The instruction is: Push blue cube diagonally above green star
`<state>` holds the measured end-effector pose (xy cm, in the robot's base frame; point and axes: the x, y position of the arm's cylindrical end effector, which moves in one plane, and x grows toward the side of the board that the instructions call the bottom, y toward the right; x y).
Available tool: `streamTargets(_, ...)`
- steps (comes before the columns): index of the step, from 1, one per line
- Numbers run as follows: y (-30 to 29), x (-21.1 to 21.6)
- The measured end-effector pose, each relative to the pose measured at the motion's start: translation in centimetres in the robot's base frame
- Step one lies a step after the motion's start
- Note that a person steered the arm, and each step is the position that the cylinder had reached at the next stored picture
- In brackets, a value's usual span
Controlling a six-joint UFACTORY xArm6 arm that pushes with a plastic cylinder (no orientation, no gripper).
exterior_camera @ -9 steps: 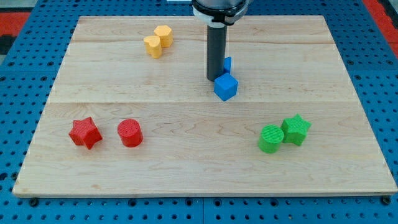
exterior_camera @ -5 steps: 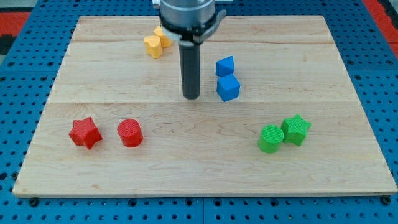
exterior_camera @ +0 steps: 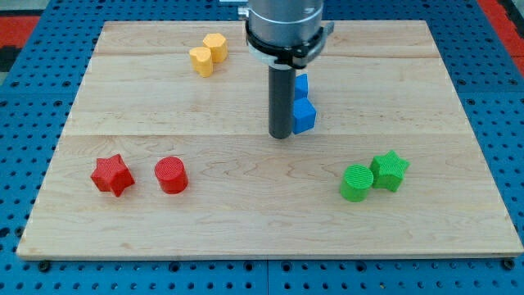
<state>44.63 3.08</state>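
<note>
— What has changed on the board?

— The rod has swung back right; its tip (exterior_camera: 281,135) now sits against the left side of the blue cube (exterior_camera: 304,116), mid-frame, a second blue block (exterior_camera: 300,84) just above it.

— And the push?

— It should drive right and slightly down, stopping up-left of the green star (exterior_camera: 390,171), clear of the green cylinder (exterior_camera: 356,182).

— Any claw?

— None; a bare rod, holding nothing.

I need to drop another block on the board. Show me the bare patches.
Bare: the middle bottom between the red cylinder and green cylinder, and the top right corner. Crowded: around my tip, beside the blue cube.
</note>
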Motion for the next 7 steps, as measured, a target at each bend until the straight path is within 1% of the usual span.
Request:
streamTargets(2, 0.8, -5.6)
streamTargets(3, 0.7, -6.5)
streamTargets(4, 2.2, -3.8)
streamTargets(5, 5.5, -3.8)
streamTargets(7, 6.8, -4.8)
